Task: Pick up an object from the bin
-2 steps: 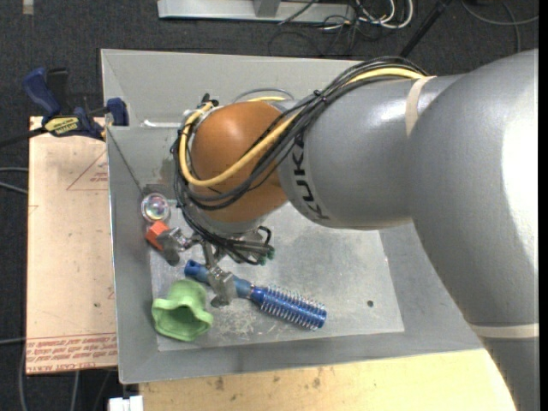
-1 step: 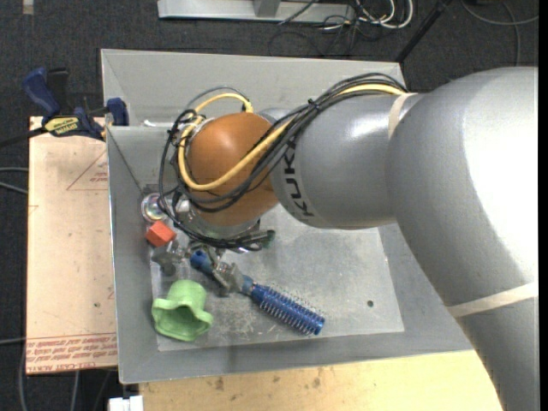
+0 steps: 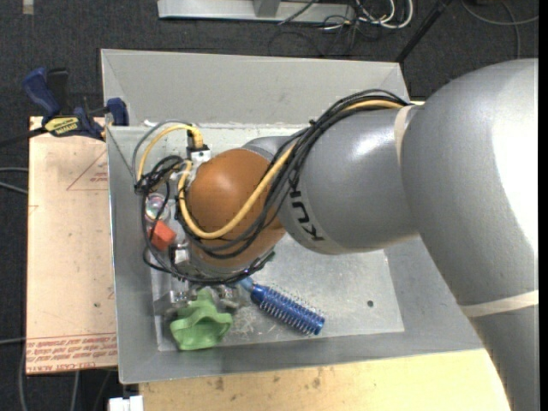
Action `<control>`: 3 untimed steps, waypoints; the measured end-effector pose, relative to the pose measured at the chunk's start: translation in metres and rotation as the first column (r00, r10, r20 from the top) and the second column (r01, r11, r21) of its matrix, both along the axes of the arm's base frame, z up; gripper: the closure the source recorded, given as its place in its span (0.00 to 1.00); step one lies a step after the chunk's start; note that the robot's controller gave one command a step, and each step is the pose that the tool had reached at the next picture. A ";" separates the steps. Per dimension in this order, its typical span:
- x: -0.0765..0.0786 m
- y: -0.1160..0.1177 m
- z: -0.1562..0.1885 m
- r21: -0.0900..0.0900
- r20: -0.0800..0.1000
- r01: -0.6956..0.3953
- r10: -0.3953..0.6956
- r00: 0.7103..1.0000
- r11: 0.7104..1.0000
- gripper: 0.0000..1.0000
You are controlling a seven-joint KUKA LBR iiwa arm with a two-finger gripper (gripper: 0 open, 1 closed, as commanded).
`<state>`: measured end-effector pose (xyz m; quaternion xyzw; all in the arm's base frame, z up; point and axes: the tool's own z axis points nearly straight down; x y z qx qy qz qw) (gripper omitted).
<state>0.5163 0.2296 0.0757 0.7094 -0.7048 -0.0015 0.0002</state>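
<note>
My gripper (image 3: 204,293) hangs low in the bin's front left corner, mostly hidden under the arm's orange dome. Right below it and touching its lower end lies a green, lumpy, soft-looking thing (image 3: 199,324) against the front wall. The view does not show whether the green thing is held. A blue brush with ribbed bristles (image 3: 287,309) lies at a slant just to the right of the gripper, its near end under the wrist.
The thick grey arm covers the right and middle of the bin. Cables and a small orange-red part cluster at the wrist's left side, close to the bin's left wall. Bare grey floor shows right of the brush.
</note>
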 end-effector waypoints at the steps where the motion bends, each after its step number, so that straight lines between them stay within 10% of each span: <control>1: 0.001 -0.001 0.000 0.000 0.001 0.002 -0.002 1.000 1.000 1.00; 3: -0.006 -0.002 0.193 0.004 0.012 0.000 -0.001 1.000 1.000 1.00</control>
